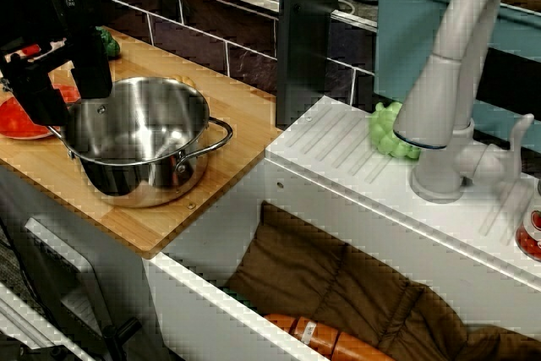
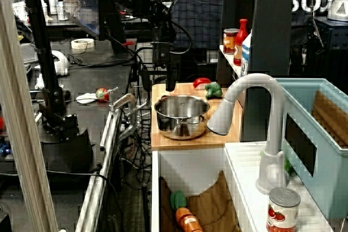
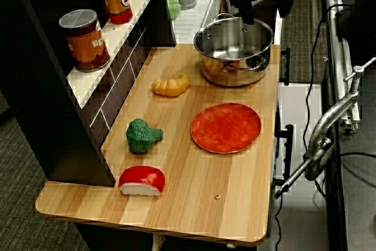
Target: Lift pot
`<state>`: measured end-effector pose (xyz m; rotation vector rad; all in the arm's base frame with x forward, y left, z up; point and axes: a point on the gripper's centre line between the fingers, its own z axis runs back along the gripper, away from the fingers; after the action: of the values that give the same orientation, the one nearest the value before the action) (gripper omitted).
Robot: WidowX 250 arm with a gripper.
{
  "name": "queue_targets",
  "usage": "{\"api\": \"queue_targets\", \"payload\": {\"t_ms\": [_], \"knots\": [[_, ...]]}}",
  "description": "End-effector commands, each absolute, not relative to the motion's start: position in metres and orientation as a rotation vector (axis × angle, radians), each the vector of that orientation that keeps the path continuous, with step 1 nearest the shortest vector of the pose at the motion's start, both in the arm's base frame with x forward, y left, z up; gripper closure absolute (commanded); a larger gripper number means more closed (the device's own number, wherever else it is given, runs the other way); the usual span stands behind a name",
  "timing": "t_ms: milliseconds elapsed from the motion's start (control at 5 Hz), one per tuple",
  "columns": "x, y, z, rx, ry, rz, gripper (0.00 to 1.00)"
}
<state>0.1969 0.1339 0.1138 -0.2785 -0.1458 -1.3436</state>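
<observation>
One shiny round stainless-steel pot (image 3: 234, 51) sits on the wooden counter (image 3: 194, 174); the black gripper (image 1: 52, 82), its opening unclear, should clamp the rim squarely before lifting straight up.

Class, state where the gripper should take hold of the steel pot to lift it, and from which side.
Probably the pot's thin upright rim, from straight above: with no lid the rim is exposed, and the gripper hangs over it.

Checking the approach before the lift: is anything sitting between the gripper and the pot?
Nothing visible blocks it. The gripper is already at the rim of the pot, on the side toward the red plate. The pot is empty, and the croissant lies apart from it.
</observation>
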Motion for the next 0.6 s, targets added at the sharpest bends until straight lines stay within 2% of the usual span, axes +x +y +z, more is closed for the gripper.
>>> {"api": "queue_targets", "payload": {"t_ms": [0, 400], "knots": [[0.201, 0.143, 0.111, -0.199, -0.207, -1.341, 0.00], [0.198, 0.126, 0.090, -0.107, -0.258, -1.378, 0.00]]}}
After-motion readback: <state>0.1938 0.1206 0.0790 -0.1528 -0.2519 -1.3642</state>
